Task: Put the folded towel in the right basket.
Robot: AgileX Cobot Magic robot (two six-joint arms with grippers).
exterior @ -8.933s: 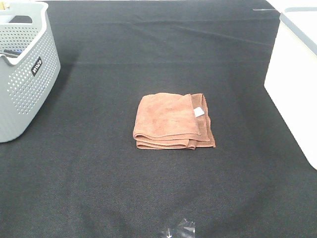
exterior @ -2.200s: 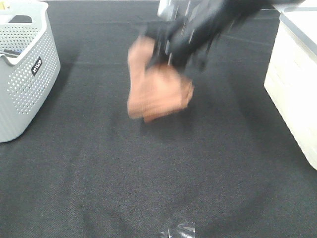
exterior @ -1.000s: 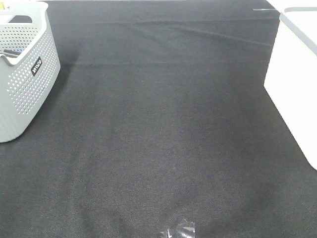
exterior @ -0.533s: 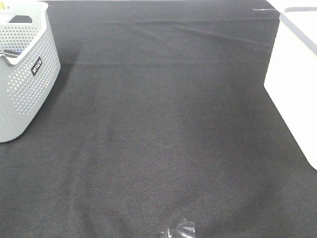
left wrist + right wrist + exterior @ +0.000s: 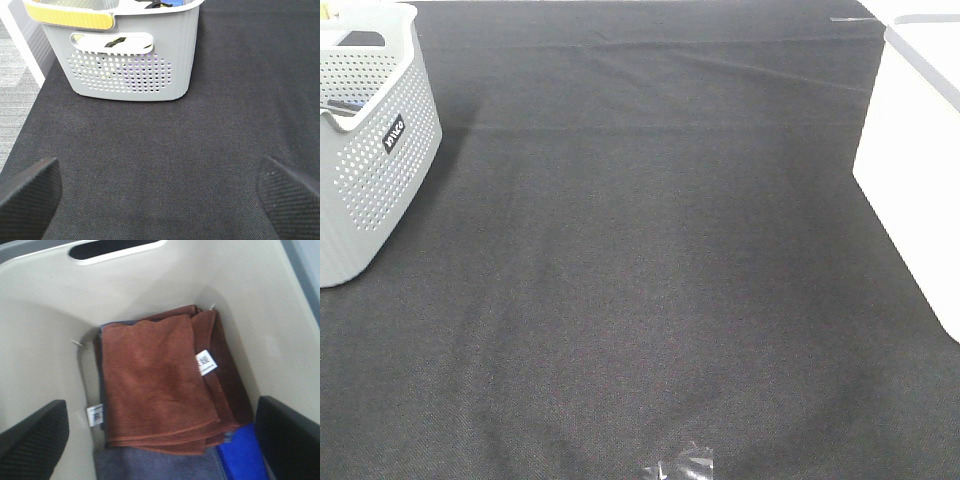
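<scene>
The folded brown towel (image 5: 165, 380) with a small white tag lies flat inside the cream right basket (image 5: 45, 330), on top of a grey cloth and next to a blue one. My right gripper (image 5: 160, 435) is open above it and holds nothing; its fingertips (image 5: 35, 435) show at both sides. In the exterior high view only the basket's outer wall (image 5: 915, 170) shows at the right edge, and no towel or arm is seen. My left gripper (image 5: 160, 200) is open and empty over the black table, facing the grey left basket (image 5: 125, 55).
The grey perforated basket (image 5: 365, 140) stands at the table's far left with items inside. A black cloth (image 5: 650, 250) covers the table. A small scrap of clear tape (image 5: 680, 465) lies near the front edge.
The towel was lifted off the middle of the table and carried off to the right; it now lies in the right basket. The exterior high view has not changed in the last second.
</scene>
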